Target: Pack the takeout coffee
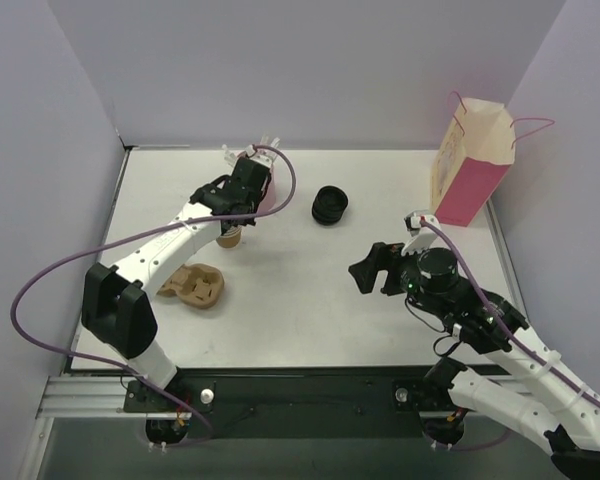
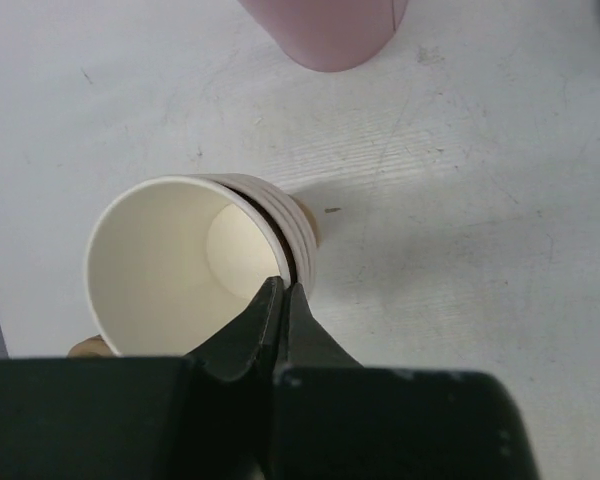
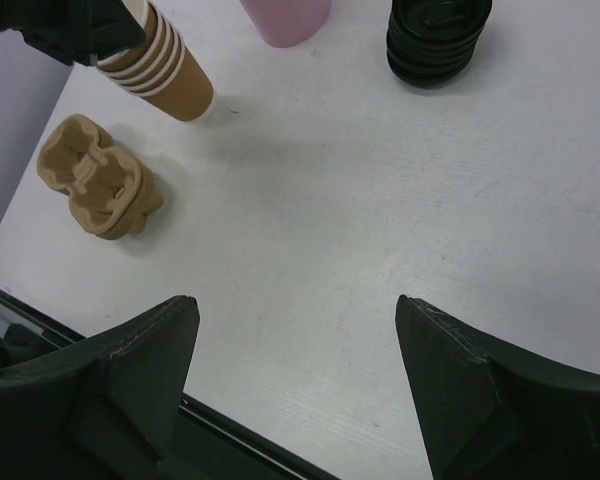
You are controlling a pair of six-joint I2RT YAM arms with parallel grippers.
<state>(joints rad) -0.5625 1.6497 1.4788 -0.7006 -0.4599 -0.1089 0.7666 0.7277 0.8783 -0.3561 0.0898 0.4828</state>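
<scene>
While the left pincer (image 2: 282, 292) is pinched shut on the rim of a stack of brown paper cups (image 2: 180, 270), that stack sits toward the far-left corner of the desk (image 1: 300, 310). One finger seems to lie against the white inside of the top cup and the other against the outside. The top cup's mouth is uncovered and its pale inside shows. From the right wrist the stack leans, with its mouth tipped toward the left edge. I cannot tell whether its base rests on the desk.

Just beyond the stack stands a pink cup (image 1: 267, 188) holding white straws (image 1: 268, 140). A stack of black lids (image 1: 329, 204) sits apart from the cups, about midway along the far half of the desk. A brown moulded cup carrier (image 1: 195, 285) lies near the left edge, closer to the near edge than the cups. A pink-and-cream paper bag (image 1: 470, 165) stands upright in the far-right corner.

The right pincer (image 3: 295, 305) hovers over the near-right part of the desk, its fingers spread wide and gripping nothing.
</scene>
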